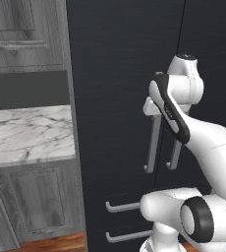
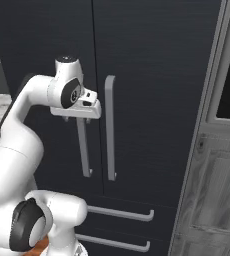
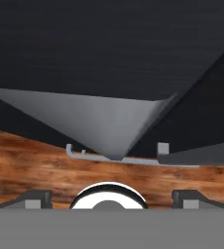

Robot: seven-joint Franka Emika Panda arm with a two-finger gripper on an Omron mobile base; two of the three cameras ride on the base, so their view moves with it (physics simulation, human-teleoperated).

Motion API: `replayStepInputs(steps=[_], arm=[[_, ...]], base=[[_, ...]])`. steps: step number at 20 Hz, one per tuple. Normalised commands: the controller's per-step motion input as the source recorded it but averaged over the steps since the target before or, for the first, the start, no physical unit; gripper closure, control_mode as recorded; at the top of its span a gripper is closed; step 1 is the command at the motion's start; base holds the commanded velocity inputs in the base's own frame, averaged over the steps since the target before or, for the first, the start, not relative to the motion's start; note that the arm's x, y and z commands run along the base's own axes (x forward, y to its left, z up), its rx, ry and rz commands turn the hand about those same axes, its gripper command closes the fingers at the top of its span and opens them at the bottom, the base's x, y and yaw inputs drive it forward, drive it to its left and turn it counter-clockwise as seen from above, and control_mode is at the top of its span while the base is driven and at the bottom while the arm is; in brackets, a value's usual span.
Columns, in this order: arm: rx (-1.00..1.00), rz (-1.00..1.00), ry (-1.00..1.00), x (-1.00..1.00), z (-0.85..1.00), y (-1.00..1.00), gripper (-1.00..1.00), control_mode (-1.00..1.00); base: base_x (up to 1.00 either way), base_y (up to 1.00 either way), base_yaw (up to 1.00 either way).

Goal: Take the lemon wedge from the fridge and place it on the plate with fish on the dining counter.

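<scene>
The black fridge (image 1: 115, 74) (image 2: 152, 60) stands shut in front of me, both doors closed. My gripper (image 1: 152, 110) (image 2: 82, 114) sits at the top of the left door's grey bar handle (image 1: 153, 147) (image 2: 83, 150), pointing down along it. In the hand view the handle (image 3: 99, 121) runs away from the gripper (image 3: 111, 197) as a tapering grey bar, and the two fingertips (image 3: 33, 197) stand wide apart, open, on either side of it. The lemon wedge is hidden behind the doors. The dining counter and the plate with fish are out of view.
The right door's handle (image 1: 175, 155) (image 2: 110, 130) hangs close beside the left one. Two drawer handles (image 1: 122, 206) (image 2: 122, 215) lie below. A marble-topped base cabinet (image 1: 29, 133) stands left of the fridge, grey wood panelling (image 2: 212, 200) to its right. Below is the wooden floor (image 3: 36, 165).
</scene>
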Motion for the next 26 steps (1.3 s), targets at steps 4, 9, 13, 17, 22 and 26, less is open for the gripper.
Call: replayStepInputs(steps=[4, 9, 13, 17, 22, 26], arm=[[0.00, 0.00, 0.00, 0.00, 0.00, 0.00, -1.00, -1.00], [0.00, 0.00, -0.08, -0.80, -0.03, -0.05, -1.00, -1.00], [0.00, 0.00, -0.04, -0.87, -0.06, -0.09, -1.00, -1.00], [-0.03, -0.06, -0.16, 0.03, 0.00, -0.57, -1.00, -1.00], [-0.01, 0.00, -0.03, 0.00, 0.00, 0.00, -1.00, -1.00], [0.00, 0.00, 0.00, 0.00, 0.00, 0.00, -1.00, -1.00]], base=[[0.00, 0.00, 0.00], [0.00, 0.00, 0.00], [0.00, 0.00, 0.00], [0.00, 0.00, 0.00], [0.00, 0.00, 0.00], [0.00, 0.00, 0.00]])
